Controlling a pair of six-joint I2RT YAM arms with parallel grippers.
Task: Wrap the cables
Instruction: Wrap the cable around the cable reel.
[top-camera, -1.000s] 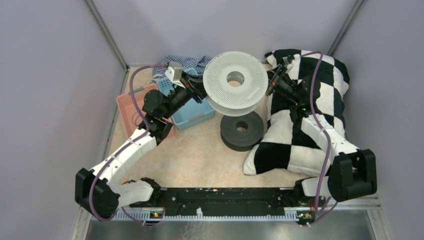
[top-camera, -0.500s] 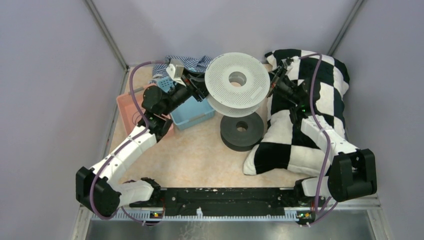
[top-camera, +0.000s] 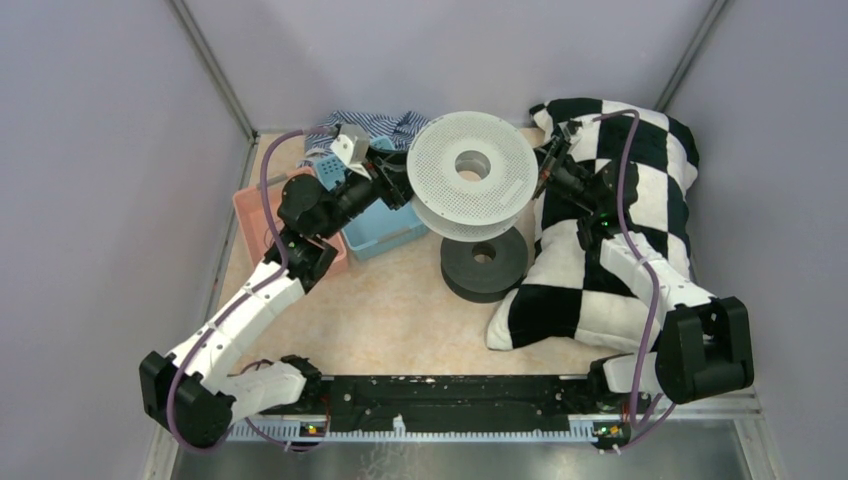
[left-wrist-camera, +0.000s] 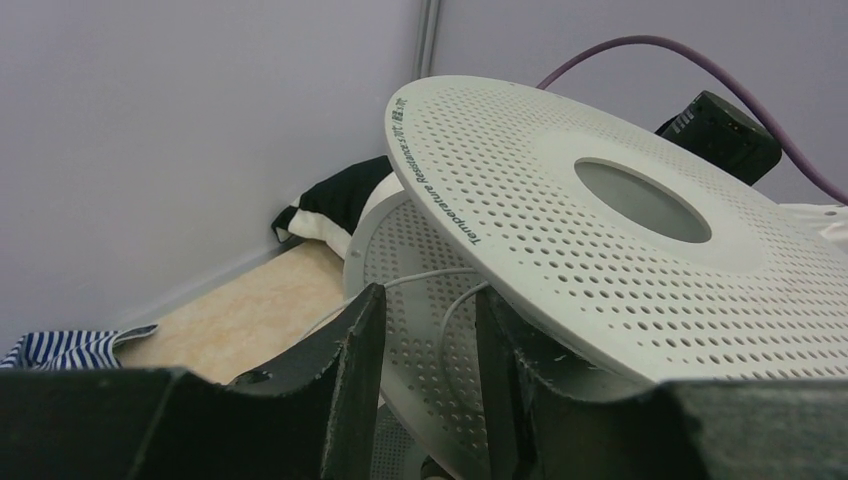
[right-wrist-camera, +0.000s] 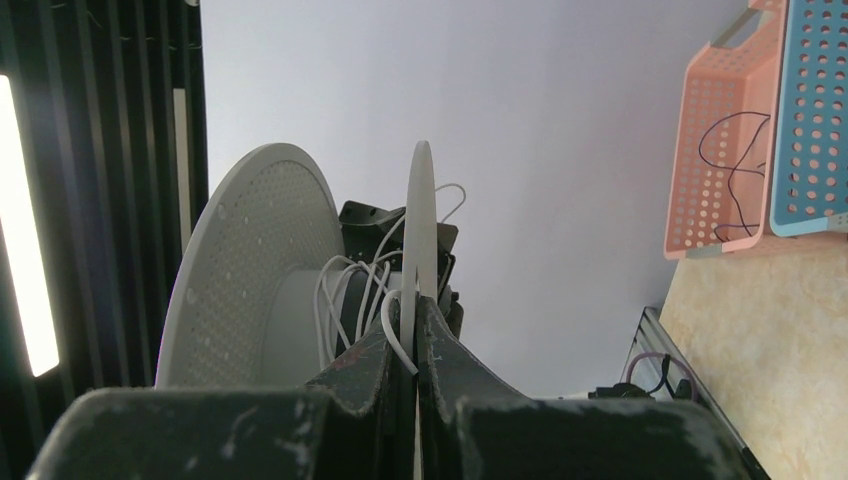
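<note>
Lilac walls are seen around a beige table (top-camera: 390, 300). Raised off it, a white spool (top-camera: 470, 165) is gripped by one disc edge in the closed right fingers (right-wrist-camera: 360, 390). At the spool's left the left fingers (left-wrist-camera: 350, 380) are parted, with nothing held. The white cable (right-wrist-camera: 338, 285) is loosely wound between the spool's discs; the black cable (right-wrist-camera: 738, 175) lies in a pink basket (right-wrist-camera: 700, 120) left of the spool. The loose loop should probably be taken near the core and laid on under light tension, the spool held steady.

Light: bright, even, from overhead.
Shadows: soft, beneath the white spool (top-camera: 470, 165).
Glare: glowing strip (right-wrist-camera: 22, 225), right wrist view's edge.
Blur: left pincer (left-wrist-camera: 428, 320) close-up, soft.
</note>
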